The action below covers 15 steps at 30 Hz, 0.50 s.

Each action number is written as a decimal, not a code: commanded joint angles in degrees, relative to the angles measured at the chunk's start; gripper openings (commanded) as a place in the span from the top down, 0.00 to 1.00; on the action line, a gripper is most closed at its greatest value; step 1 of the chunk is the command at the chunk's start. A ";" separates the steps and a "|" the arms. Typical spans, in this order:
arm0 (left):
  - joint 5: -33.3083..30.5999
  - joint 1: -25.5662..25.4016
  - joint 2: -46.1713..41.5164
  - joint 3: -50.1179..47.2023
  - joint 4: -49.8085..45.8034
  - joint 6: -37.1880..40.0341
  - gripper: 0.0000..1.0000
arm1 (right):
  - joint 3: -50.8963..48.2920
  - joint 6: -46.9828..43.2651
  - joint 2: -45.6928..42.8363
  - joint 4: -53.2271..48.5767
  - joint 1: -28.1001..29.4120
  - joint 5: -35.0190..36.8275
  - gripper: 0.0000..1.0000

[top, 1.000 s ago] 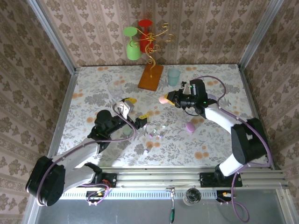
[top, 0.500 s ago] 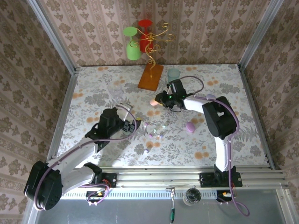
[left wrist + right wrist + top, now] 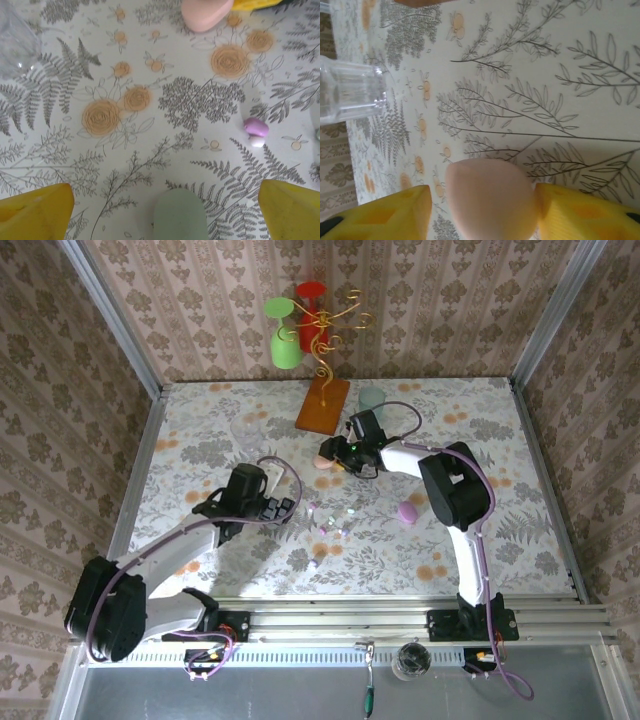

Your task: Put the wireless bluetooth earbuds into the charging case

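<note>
The left arm (image 3: 170, 555) is extended from its base at the near left edge diagonally toward the middle of the flowered table (image 3: 200, 410), with the wrist pitched downward. The left claw (image 3: 284, 508) is spread wide. In the left wrist view its yellow fingers (image 3: 35, 212) are seen well apart, with a pale green case (image 3: 180, 217) lying between them and touched by neither. The right arm (image 3: 455, 490) is bent sharply at the elbow, and its forearm is directed leftward over the far middle of the table. The right claw (image 3: 338, 454) is set astride a pink case (image 3: 490, 200). A narrow gap is seen at one finger, while the other finger lies against the case or just beside it. The earbuds (image 3: 335, 522) are scattered loose on the table between the two claws, nearer the left one. A purple earbud (image 3: 256, 126) is seen with a white one just beside it. A purple case (image 3: 406, 512) lies near the right elbow.
</note>
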 commanded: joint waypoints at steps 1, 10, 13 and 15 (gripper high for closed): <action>-0.65 0.50 1.18 2.39 -6.08 -1.87 0.08 | -1.08 -4.33 -4.98 -5.82 -0.95 3.43 0.33; -2.53 -1.41 7.73 9.82 -13.46 -3.45 0.14 | -8.96 -11.67 -18.34 -11.72 -1.68 9.62 0.13; -3.77 -1.61 12.38 15.37 -21.61 -6.40 0.12 | -12.36 -12.35 -22.03 -11.92 -1.86 10.75 0.13; -3.68 -1.70 15.18 17.12 -24.79 -7.80 0.12 | -14.43 -12.34 -23.74 -11.56 -2.04 10.94 0.13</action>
